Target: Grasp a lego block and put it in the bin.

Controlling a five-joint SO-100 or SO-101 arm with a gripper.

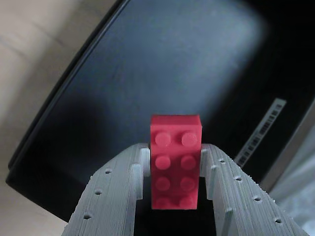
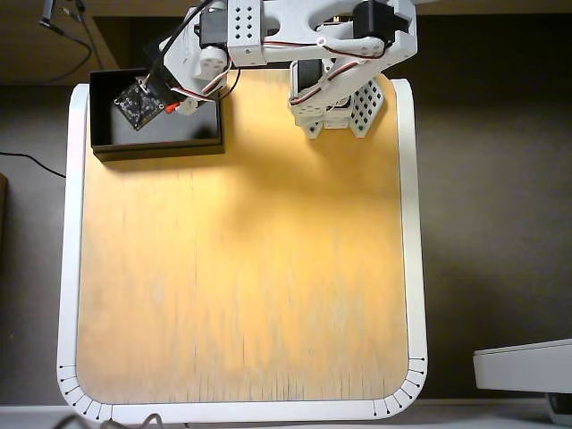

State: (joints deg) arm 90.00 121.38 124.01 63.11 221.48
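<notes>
From above, the arm (image 2: 295,40) hides the gripper (image 2: 170,105) and much of the bin (image 2: 156,143); only a red speck of the lego block (image 2: 171,105) shows. In the wrist view, the fingers (image 1: 118,191) run off the bottom edge, the bin's far corners blurred, its barcode label (image 1: 261,132) unreadable.

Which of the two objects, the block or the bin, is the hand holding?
The red lego block: it is clamped in the hand, with its studs facing the wrist camera. The black bin lies open below it.

Wooden table (image 2: 241,286) (white-rimmed), black bin (image 2: 156,143)
</notes>
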